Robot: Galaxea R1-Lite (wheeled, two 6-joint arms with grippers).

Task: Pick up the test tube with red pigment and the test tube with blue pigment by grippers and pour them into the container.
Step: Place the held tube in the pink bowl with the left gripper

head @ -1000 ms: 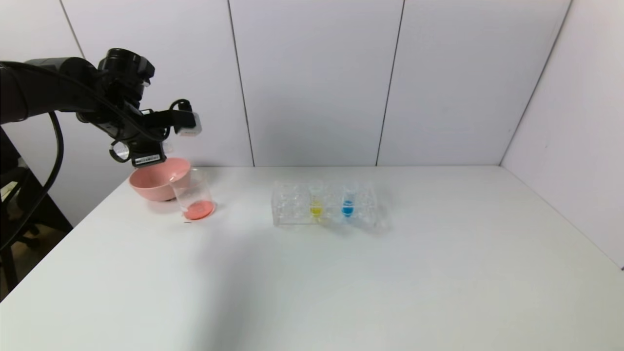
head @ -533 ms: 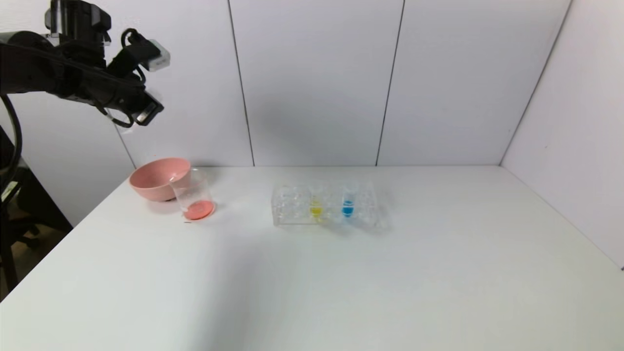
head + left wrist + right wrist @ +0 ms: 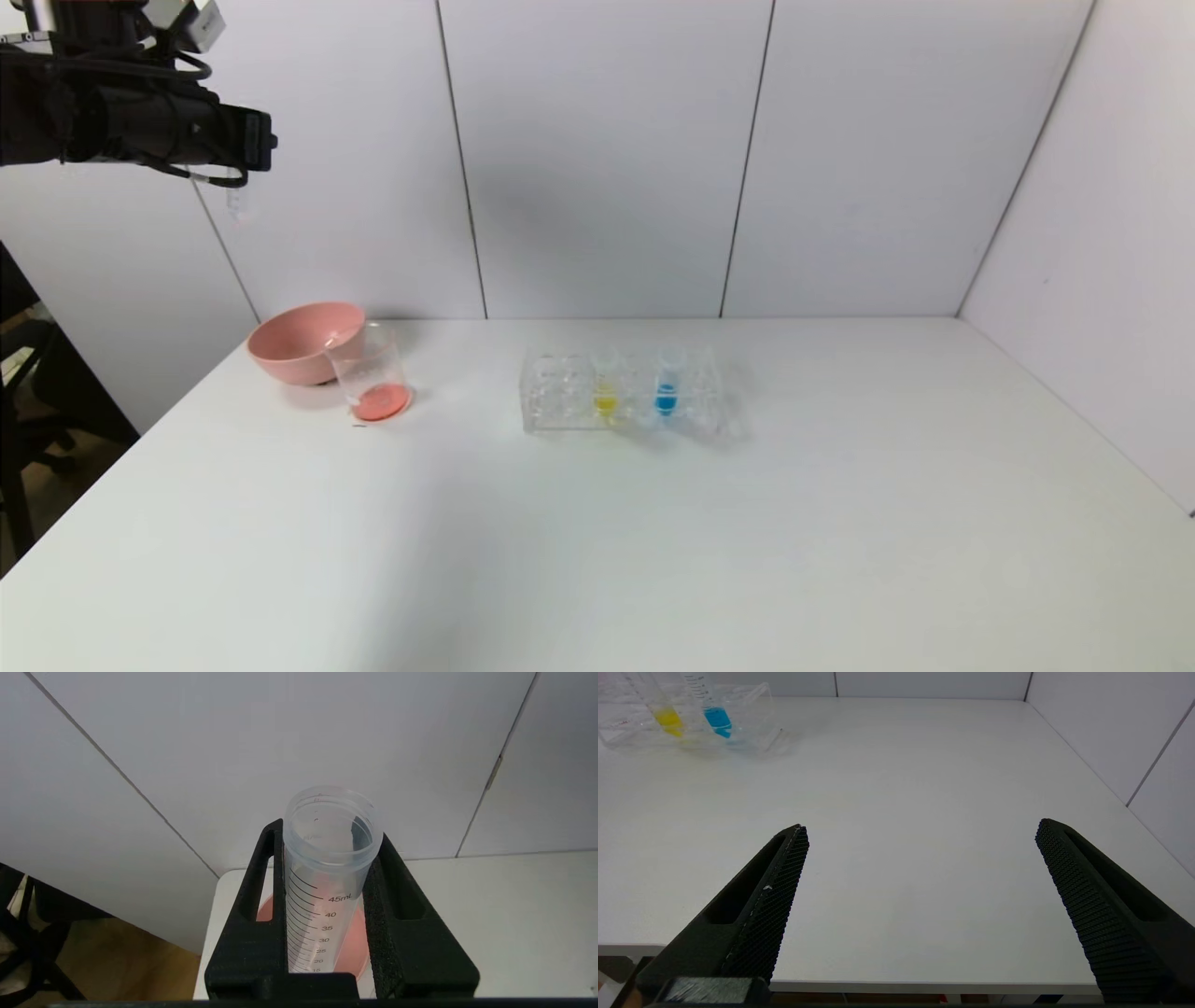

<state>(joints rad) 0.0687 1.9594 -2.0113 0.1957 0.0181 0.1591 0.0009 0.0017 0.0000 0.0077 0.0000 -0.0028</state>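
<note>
My left gripper [image 3: 250, 140] is high at the far left, well above the pink bowl [image 3: 301, 343]. It is shut on a clear graduated test tube [image 3: 322, 891] in which no liquid shows; the tube hangs faintly below the gripper in the head view [image 3: 237, 198]. The container [image 3: 371, 378], a clear glass beaker, stands beside the bowl with red-orange liquid at its bottom. The test tube with blue pigment [image 3: 666, 390] stands in the clear rack [image 3: 558, 397]; it also shows in the right wrist view [image 3: 715, 714]. My right gripper [image 3: 920, 833] is open and empty above the table's front edge, out of the head view.
A tube with yellow liquid [image 3: 605, 397] stands in the rack left of the blue one. The pink bowl shows behind the held tube in the left wrist view [image 3: 264, 912]. White wall panels close the back and right. The table's left edge lies just beyond the bowl.
My left arm has risen and swung left, from just over the bowl and beaker to high near the wall, and the gripper has turned level. The beaker, rack and tubes have not moved.
</note>
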